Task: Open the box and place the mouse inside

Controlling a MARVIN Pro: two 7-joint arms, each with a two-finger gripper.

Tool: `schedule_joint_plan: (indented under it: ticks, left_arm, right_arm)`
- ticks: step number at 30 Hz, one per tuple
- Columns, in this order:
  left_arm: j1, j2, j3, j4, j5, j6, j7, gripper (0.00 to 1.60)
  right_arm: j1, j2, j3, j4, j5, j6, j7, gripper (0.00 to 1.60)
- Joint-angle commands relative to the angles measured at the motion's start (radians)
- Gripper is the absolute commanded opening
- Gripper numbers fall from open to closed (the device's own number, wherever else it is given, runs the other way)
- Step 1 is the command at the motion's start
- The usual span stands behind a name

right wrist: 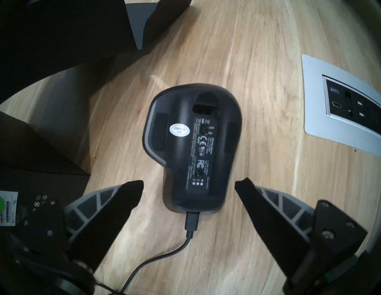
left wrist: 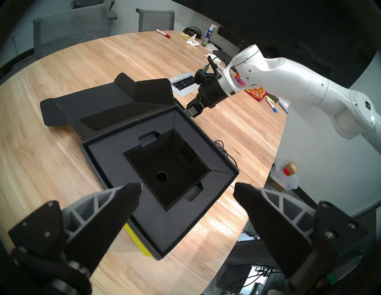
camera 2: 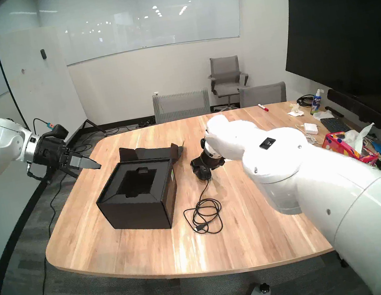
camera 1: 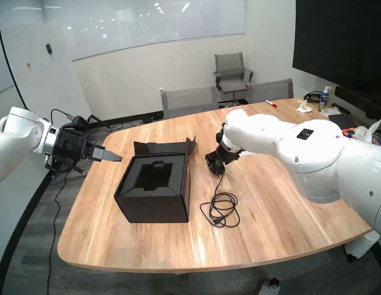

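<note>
- The table [camera 1: 260,219] is a broad slab of pale, streaky wood grain with rounded corners.
- The box [camera 1: 154,208] stands on it left of centre: matte black cardboard, squarish, with its hinged flap already folded back flat behind. So the opening step looks done. A dark foam insert with a deep stepped well lies exposed and empty.
- The mouse [right wrist: 191,148] is not yet in; that is what remains. It lies just right of the box on bare wood, upside down, its smooth black plastic belly with printed labels and an oval white sticker facing up.
- Its thin black cable [camera 1: 220,210] trails toward the table's near edge into loose coils.
- The right gripper [right wrist: 188,186] hangs over the mouse, jaws spread wide, gripping nothing.
- The left gripper [left wrist: 187,187] hovers beyond the box's far-left corner, equally wide and empty.
</note>
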State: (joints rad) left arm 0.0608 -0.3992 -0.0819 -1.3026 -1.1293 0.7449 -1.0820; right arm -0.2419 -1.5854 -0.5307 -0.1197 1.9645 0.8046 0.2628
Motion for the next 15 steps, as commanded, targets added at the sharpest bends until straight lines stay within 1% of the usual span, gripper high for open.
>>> schedule_joint_plan:
  ticks: [1,15]
  left_arm:
    - [-0.019,0.0,-0.014,-0.001,-0.006,-0.002,-0.019,1.6]
    - [-0.019,0.0,-0.014,-0.001,-0.006,-0.002,-0.019,1.6]
  right_arm:
    - [0.018,0.003,0.002,0.004,0.0,-0.015,0.006,1.6]
    - [0.011,0.011,0.016,0.004,0.001,-0.03,0.017,1.6]
